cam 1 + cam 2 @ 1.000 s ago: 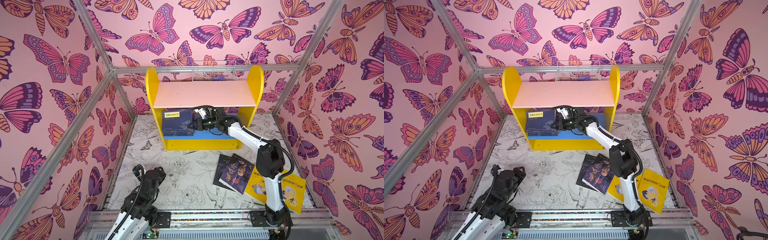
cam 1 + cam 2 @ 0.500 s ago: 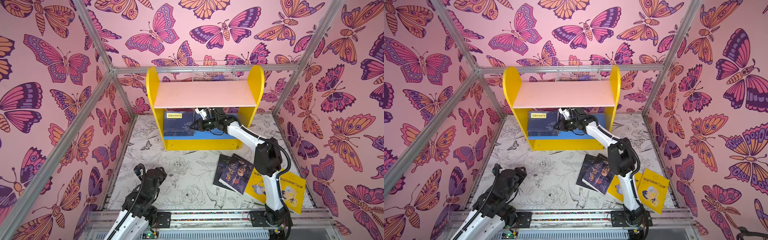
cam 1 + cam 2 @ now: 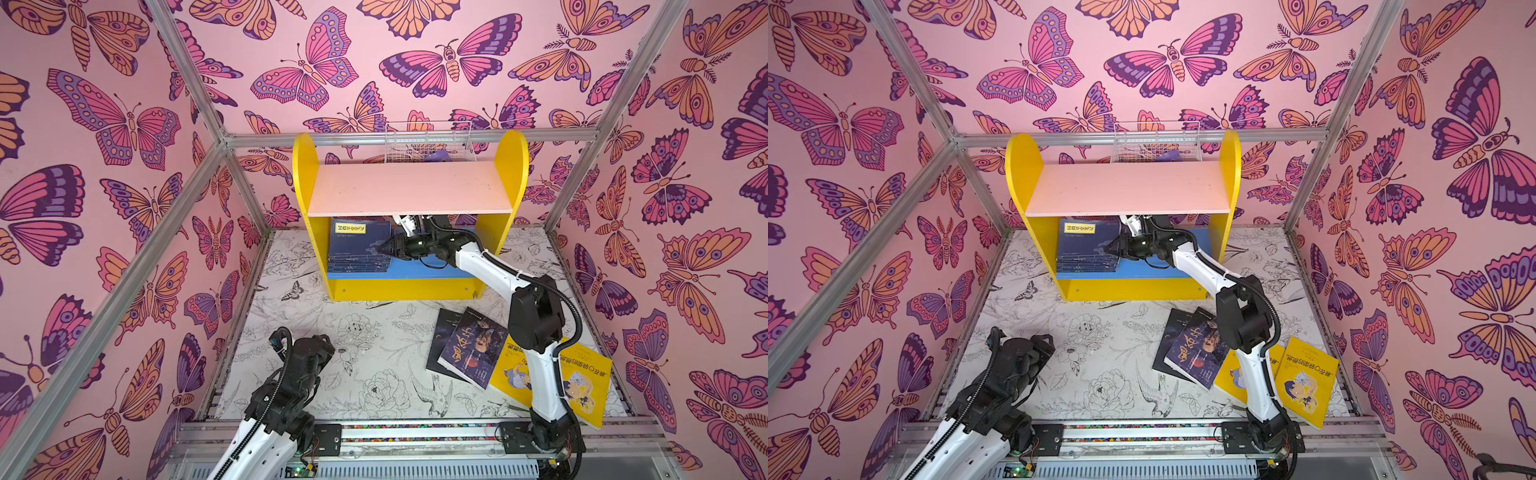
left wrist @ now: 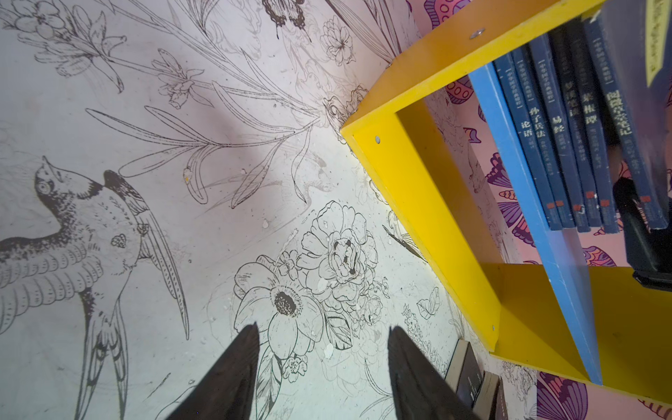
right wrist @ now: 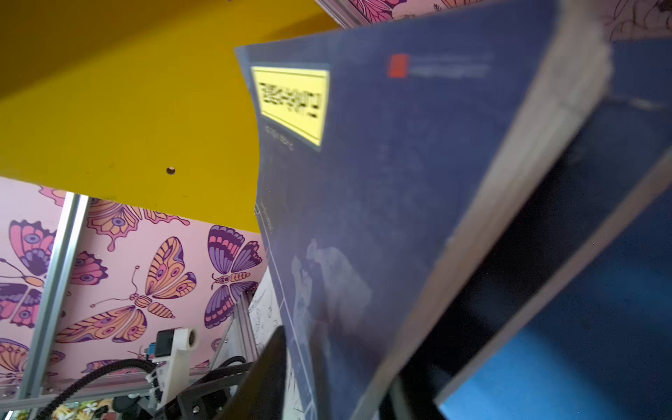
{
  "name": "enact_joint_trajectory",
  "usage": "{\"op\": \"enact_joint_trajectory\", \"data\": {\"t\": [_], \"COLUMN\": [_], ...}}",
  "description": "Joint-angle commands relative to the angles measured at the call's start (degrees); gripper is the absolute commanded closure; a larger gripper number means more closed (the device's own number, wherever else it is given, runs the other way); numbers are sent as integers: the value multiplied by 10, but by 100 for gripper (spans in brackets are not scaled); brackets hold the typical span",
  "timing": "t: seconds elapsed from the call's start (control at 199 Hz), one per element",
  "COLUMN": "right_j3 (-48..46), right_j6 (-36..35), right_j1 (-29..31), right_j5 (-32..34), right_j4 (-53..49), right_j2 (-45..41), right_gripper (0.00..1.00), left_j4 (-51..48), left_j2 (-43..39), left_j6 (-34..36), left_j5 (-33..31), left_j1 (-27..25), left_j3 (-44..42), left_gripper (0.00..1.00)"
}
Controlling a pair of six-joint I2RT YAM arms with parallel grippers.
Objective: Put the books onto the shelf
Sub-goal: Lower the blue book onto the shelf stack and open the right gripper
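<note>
— Four books on the bench (image 3: 365,374): two dark ones (image 3: 473,349), two yellow ones (image 3: 586,382), front right. Rest?
— Navy stack (image 3: 357,264) on the shelf (image 3: 305,174), blue lower board (image 3: 446,271), left end. Top navy book (image 3: 365,243) tilted, edge between right jaws; gripped or loose, can't tell. Left jaws apart, empty, over bench.

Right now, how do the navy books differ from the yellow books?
The navy books are piled on the shelf, on its blue board; the yellow books lie on the table, side by side. The navy books are dark, the top one with a yellow label; the yellow books show cartoon figures. Both are thin paperbacks.
</note>
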Motion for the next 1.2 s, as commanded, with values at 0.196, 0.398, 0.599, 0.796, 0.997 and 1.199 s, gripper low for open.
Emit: {"op": "enact_joint_trajectory", "data": {"t": [0.196,0.398,0.599,0.796,0.997,1.199], "right_j3": [4,-24,-43,-54,-48,-15], "right_j6": [-60,-81,-67,1,86,135], "right_j1": [-5,-5,-5,-5,-6,-6], "right_j5": [94,146,172,145,129,117], "right_j4": [-34,-47,-27,39,122,158], "right_j2": [-51,-75,-85,-60,-14,27], "right_gripper": [35,34,33,34,37,40], "left_j4": [19,40,52,60,60,59], "left_j2": [11,28,27,27,22,13], "left_j6": [3,12,19,24,27,31], "left_j5": [15,29,34,41,41,38], "left_j1": [3,3,3,3,2,3], "left_j3": [-2,2,5,5,4,4], "left_gripper": [41,41,41,41,41,41]}}
